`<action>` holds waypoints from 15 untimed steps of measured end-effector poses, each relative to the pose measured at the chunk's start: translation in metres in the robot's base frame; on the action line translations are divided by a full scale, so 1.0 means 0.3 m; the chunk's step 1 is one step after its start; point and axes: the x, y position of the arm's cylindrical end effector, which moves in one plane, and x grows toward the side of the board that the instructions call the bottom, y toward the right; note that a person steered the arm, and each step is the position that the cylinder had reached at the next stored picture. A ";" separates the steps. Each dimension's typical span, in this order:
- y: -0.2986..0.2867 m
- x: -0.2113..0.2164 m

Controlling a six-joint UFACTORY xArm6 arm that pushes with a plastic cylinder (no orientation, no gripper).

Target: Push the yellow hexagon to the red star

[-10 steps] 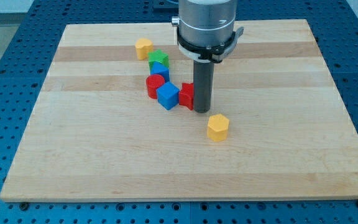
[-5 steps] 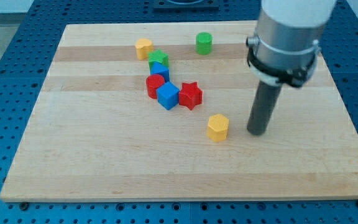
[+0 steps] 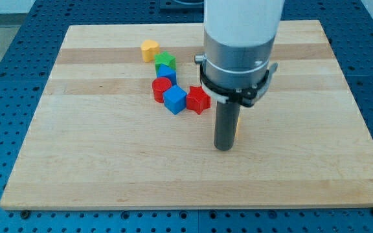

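Seven blocks showed on the wooden board [image 3: 76,162], and only a thin yellow sliver of one of them, the yellow hexagon [image 3: 236,123], peeped out at the right edge of my rod. The rest of it was hidden behind the rod, so I could not tell whether my tip [image 3: 223,147] touched it. My tip stood on the near side of the hexagon. There was no hand to open or close; the rod carried nothing.

The red star [image 3: 199,99] lay a little farther back and to the left of the hexagon, near it but apart.

The main risk, as I judged it, was direction. A push from the near side would drive the hexagon straight toward the far edge, past the star on the hexagon's left. A slightly off-centre contact could also let the hexagon slip round the rod to the right. Too hard a shove would knock the star into the blue cube [image 3: 175,99] touching its left side and scatter the cluster behind.

Counted:
- yellow: two, the hexagon and a yellow block [image 3: 149,49] at far left
- red: two, the star and a rounded red block [image 3: 162,88]
- blue: two, the cube and a second blue block [image 3: 167,73]
- green: one green star [image 3: 165,61]
- one rod, one board
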 end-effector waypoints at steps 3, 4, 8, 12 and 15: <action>-0.063 -0.061; -0.036 -0.076; 0.187 -0.219; 0.381 -0.360; 0.225 -0.355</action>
